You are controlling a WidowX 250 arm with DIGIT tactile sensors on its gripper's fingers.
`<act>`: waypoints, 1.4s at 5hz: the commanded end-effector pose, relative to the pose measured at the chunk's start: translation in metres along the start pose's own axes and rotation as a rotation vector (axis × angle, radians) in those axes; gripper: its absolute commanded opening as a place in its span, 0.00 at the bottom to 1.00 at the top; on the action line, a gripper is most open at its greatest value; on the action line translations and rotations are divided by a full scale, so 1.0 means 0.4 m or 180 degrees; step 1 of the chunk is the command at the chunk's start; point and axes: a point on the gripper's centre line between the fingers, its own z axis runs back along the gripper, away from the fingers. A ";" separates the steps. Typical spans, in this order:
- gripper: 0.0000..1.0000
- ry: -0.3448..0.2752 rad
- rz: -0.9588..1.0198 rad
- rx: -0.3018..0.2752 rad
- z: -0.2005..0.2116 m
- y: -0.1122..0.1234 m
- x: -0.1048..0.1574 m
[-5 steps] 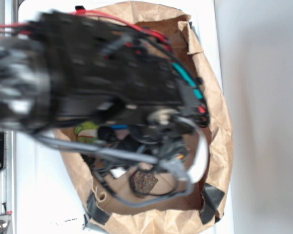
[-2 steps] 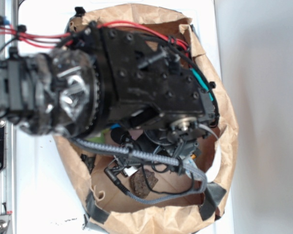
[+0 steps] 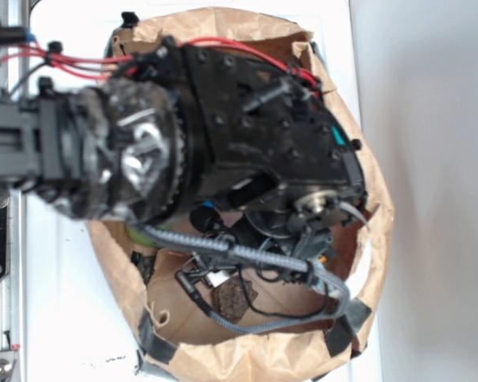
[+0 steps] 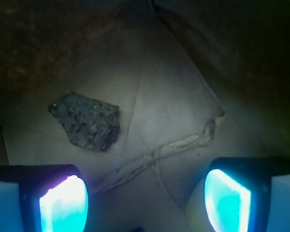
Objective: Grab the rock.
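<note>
Both fingers spread, hand seemingly above rock.

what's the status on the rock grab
Gripper open, empty, inside the paper bag. Rock on the bag floor, ahead and left of centre. Nothing in the way.

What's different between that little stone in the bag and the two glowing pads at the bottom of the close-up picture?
The rock is dark grey, speckled and rough with a jagged outline; the finger pads are smooth, rounded and glow bright cyan. The rock lies alone on the creased floor of the paper bag; the pads stand apart as a pair, one on each side of the view, gripping nothing. The rock sits off toward the left pad, not midway between them. Both are inside the bag.
</note>
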 end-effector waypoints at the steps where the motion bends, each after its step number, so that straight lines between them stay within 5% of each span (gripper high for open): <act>1: 1.00 -0.0001 -0.0243 0.0084 0.042 0.013 0.016; 5: 1.00 -0.0001 -0.0243 0.0084 0.042 0.013 0.016; 7: 1.00 -0.0050 -0.0488 0.0154 0.029 -0.039 -0.013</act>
